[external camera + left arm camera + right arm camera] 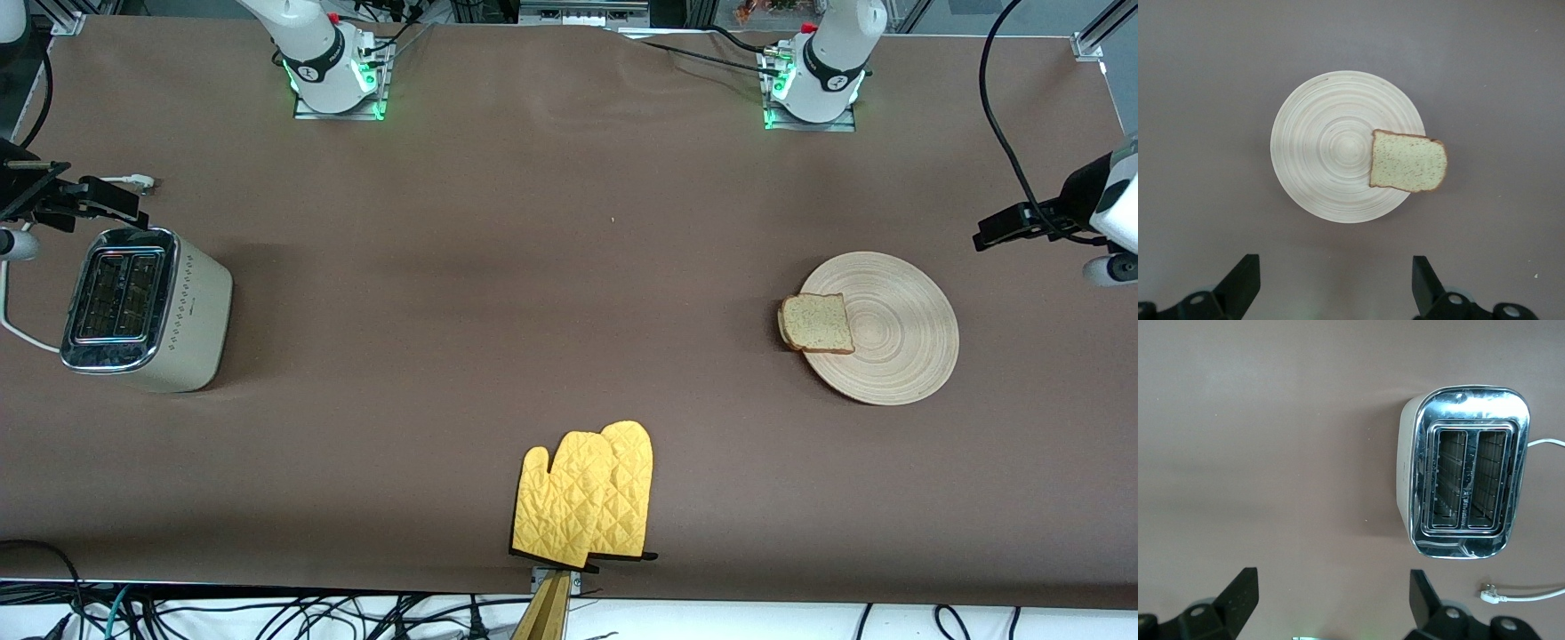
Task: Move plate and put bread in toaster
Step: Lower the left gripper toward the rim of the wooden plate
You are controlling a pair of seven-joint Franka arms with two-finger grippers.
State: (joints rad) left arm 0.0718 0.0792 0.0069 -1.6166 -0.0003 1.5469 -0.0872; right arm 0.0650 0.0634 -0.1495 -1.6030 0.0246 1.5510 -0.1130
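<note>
The pale wooden plate (898, 333) lies toward the left arm's end of the table. The bread (816, 324) lies flat on the plate's rim on the side toward the right arm's end and overhangs the rim a little. The left wrist view shows the plate (1331, 147) and bread (1408, 162) from above. My left gripper (1336, 267) is open and empty, high above the table beside the plate. The cream toaster (142, 307) with empty chrome-topped slots stands at the right arm's end. My right gripper (1333, 583) is open and empty, high beside the toaster (1468, 490).
Two yellow quilted oven mitts (587, 498) lie overlapped at the table edge nearest the front camera, midway along it. The toaster's white cord (1538, 592) and plug (138, 182) lie on the brown table beside the toaster, farther from the front camera.
</note>
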